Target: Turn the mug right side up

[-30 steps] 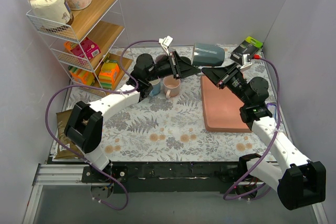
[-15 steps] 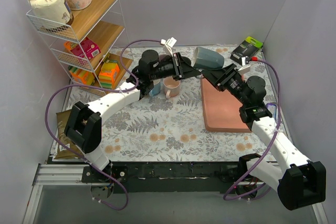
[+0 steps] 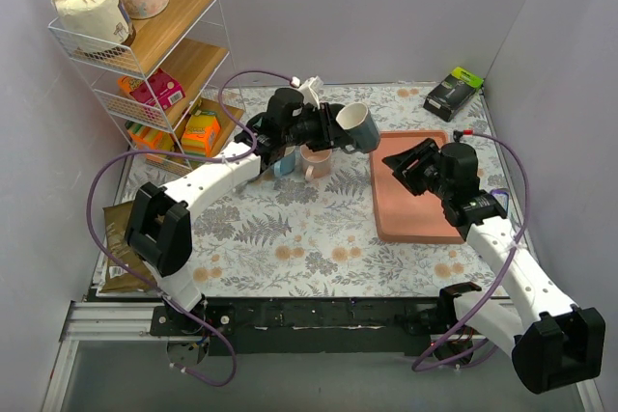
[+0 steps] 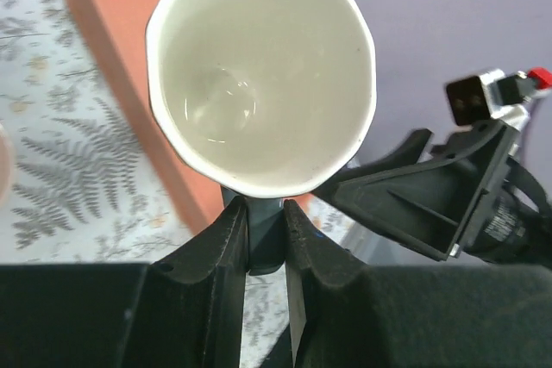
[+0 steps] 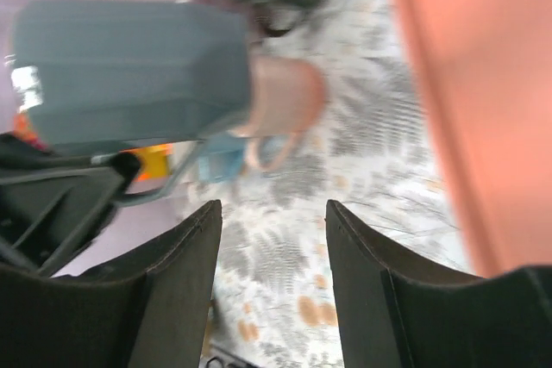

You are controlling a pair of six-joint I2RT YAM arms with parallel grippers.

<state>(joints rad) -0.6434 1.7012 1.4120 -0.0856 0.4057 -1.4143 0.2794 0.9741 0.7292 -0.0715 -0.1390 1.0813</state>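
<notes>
A grey-blue mug (image 3: 359, 126) with a white inside is held in the air above the table, near the pink tray's left edge. My left gripper (image 3: 328, 129) is shut on its handle (image 4: 263, 234); the mug's white mouth (image 4: 260, 71) faces the left wrist camera. In the right wrist view the mug (image 5: 138, 71) shows on its side, blurred. My right gripper (image 3: 404, 161) is open and empty over the pink tray (image 3: 410, 209).
A pink mug (image 3: 315, 157) and a light blue mug (image 3: 284, 161) stand on the floral tablecloth under my left arm. A wire shelf (image 3: 145, 55) with toilet rolls and boxes stands at the back left. A dark box (image 3: 454, 92) lies at the back right.
My right gripper let go of the mug and drew back toward the near right over the tray. My left gripper turned the mug so that its mouth faces left and up.
</notes>
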